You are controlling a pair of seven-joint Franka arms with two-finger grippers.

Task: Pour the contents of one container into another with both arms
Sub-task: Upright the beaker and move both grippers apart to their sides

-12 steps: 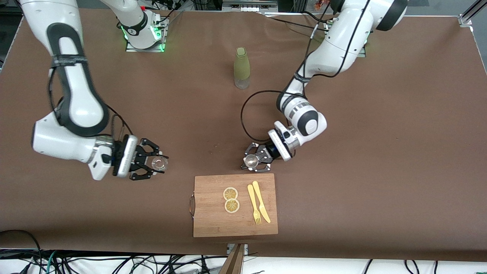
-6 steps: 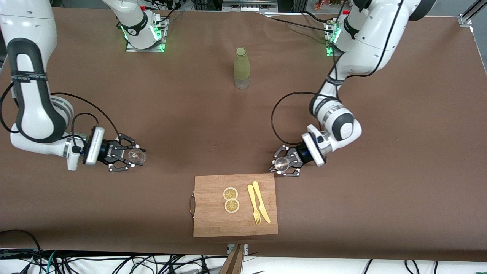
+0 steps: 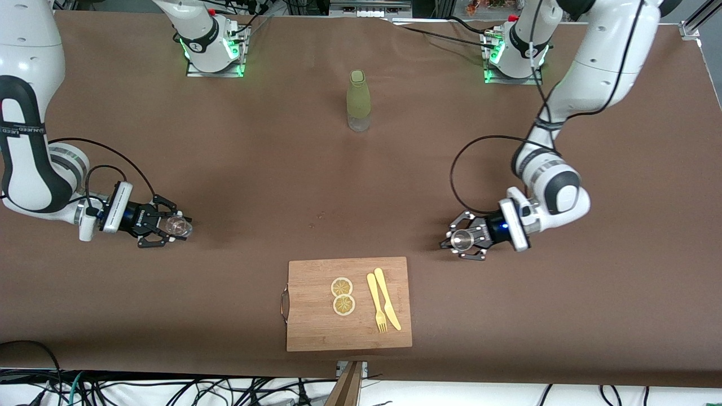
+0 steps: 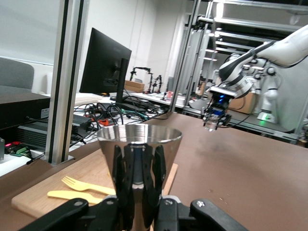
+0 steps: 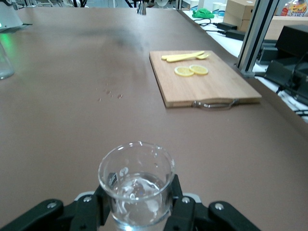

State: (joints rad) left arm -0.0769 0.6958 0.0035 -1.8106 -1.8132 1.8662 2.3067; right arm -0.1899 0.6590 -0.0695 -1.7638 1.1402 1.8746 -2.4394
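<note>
Left gripper [image 3: 458, 241] pinches the metal cup [image 4: 139, 159], right gripper [image 3: 172, 226] the glass [image 5: 136, 180]; keep both upright over the counter [image 3: 361, 186].

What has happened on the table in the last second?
Both arms swung apart toward their own ends of the table. The left gripper stays shut on the metal cup, the right gripper on the glass. Bottle and cutting board unchanged.

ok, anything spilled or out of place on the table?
Small specks sit on the table between the bottle and the cutting board, maybe drips or crumbs. Otherwise nothing stands out; both cups are upright.
</note>
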